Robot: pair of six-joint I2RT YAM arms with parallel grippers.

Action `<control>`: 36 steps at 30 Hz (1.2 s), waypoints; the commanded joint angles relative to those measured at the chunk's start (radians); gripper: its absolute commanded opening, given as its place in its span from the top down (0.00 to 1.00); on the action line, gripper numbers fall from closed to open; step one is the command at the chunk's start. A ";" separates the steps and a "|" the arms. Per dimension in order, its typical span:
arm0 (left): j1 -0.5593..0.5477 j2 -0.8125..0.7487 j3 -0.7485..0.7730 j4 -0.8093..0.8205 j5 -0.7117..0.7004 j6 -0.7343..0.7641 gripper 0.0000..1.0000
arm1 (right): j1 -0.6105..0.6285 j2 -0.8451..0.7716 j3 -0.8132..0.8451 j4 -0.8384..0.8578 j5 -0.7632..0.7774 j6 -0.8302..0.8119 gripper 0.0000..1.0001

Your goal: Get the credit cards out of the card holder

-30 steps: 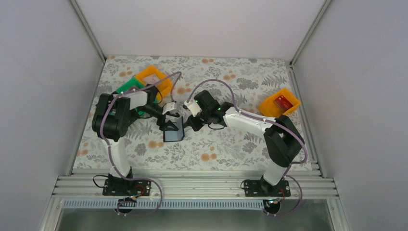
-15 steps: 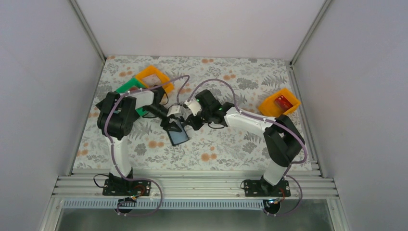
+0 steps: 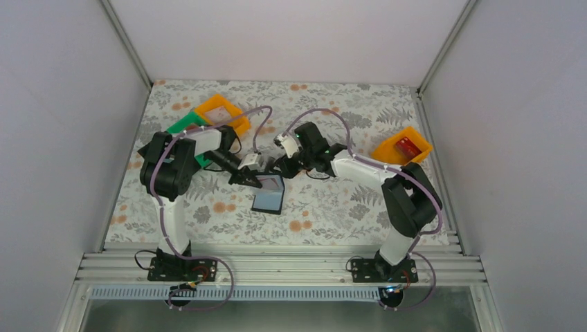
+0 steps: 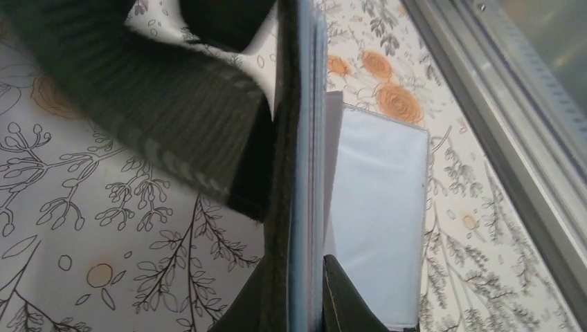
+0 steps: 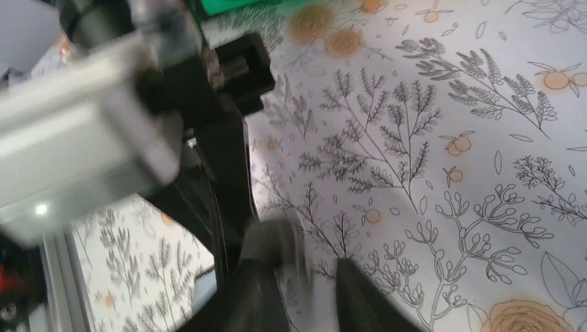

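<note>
Two arms meet over the middle of the counter (image 3: 325, 214) in the top view. The card holder (image 3: 268, 195) lies open there. The left gripper (image 3: 250, 178) raises one flap, likely to expose the pockets, and the right gripper (image 3: 282, 166) hovers just beside it. One red card (image 3: 406, 145) sits in the orange tray (image 3: 387, 158) at the right edge.

Left wrist view: the gripper is clamped on the holder's upright flap, and the other flap lies flat on the counter.

Right wrist view: the jaws stand slightly apart and empty, probably positioned to pull a card.
</note>
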 commanded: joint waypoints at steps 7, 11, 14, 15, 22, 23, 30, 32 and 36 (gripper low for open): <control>0.041 -0.156 0.045 -0.173 0.196 0.073 0.98 | -0.041 -0.194 -0.048 -0.125 -0.165 -0.126 0.12; 0.030 -0.286 0.040 -0.105 0.119 -0.106 0.98 | -0.041 -0.270 -0.026 -0.214 -0.172 -0.196 0.10; 0.016 -0.375 0.055 -0.105 0.044 -0.207 0.98 | -0.042 -0.362 -0.026 -0.193 -0.139 -0.212 0.10; 0.008 -0.399 0.067 -0.120 0.027 -0.226 0.98 | -0.042 -0.386 -0.025 -0.181 -0.129 -0.213 0.10; -0.073 -0.504 0.137 -0.167 -0.095 -0.392 0.98 | -0.021 -0.449 0.056 -0.187 -0.118 -0.259 0.22; -0.085 -0.510 0.147 -0.174 -0.106 -0.410 0.98 | -0.016 -0.447 0.069 -0.185 -0.113 -0.265 0.25; -0.120 -0.550 0.190 -0.201 -0.137 -0.460 0.98 | -0.001 -0.438 0.088 -0.234 -0.075 -0.313 0.45; -0.127 -0.559 0.188 -0.198 -0.145 -0.464 0.98 | 0.000 -0.445 0.075 -0.239 -0.086 -0.325 0.46; -0.138 -0.555 0.188 -0.203 -0.150 -0.468 0.98 | -0.001 -0.433 0.060 -0.245 -0.074 -0.327 0.48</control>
